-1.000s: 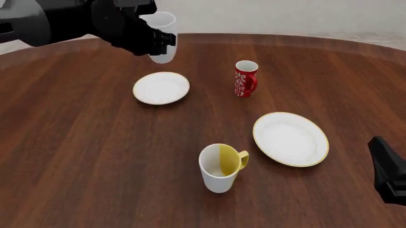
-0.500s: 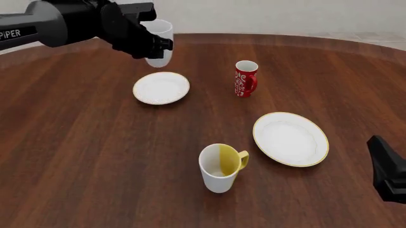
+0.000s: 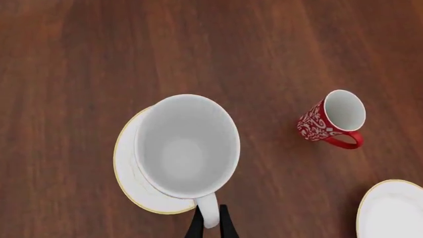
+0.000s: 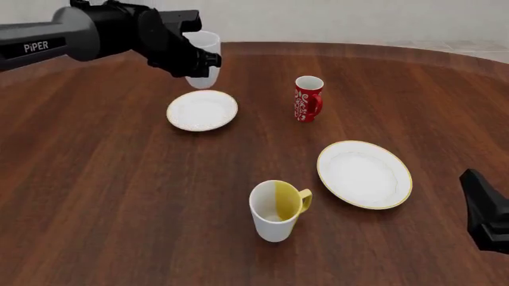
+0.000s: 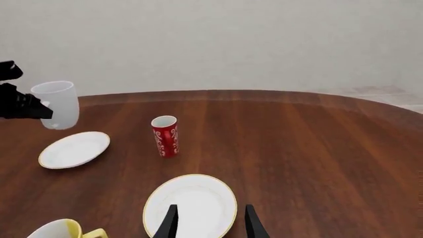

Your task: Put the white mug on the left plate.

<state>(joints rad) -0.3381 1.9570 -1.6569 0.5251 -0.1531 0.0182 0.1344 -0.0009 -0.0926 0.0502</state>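
Observation:
The white mug hangs upright in the air just above the far edge of the left plate. My left gripper is shut on the mug's handle. In the left wrist view I look down into the mug, which covers most of the plate; the gripper pinches the handle. My right gripper is open and empty, low at the near right of the table.
A small red patterned mug stands right of the left plate. A larger gold-rimmed plate lies at the near right. A white mug with yellow interior and handle stands near the front middle. The round wooden table carries all.
My left arm has reached further out and carried the white mug a little lower, closer to the left plate. The right arm has barely moved.

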